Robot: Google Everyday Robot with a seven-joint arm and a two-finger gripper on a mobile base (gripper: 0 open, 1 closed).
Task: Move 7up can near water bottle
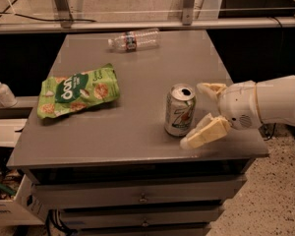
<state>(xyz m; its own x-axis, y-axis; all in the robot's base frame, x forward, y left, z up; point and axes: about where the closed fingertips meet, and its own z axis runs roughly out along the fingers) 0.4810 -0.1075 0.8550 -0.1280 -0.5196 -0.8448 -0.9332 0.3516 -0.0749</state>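
The 7up can (pixel 179 110) stands upright on the grey table (pixel 137 132), right of centre near the front. The water bottle (pixel 133 39) lies on its side at the table's far edge, well away from the can. My gripper (pixel 192 114) comes in from the right at can height. It is open, with one cream finger (pixel 211 89) behind the can's right side and the other finger (pixel 205 133) in front of it. The can sits just left of the fingertips and is not gripped.
A green snack bag (pixel 78 91) lies flat on the table's left side. A white pump dispenser bottle (pixel 2 91) stands on a ledge left of the table. Drawers sit below the front edge. A metal rail runs behind the table.
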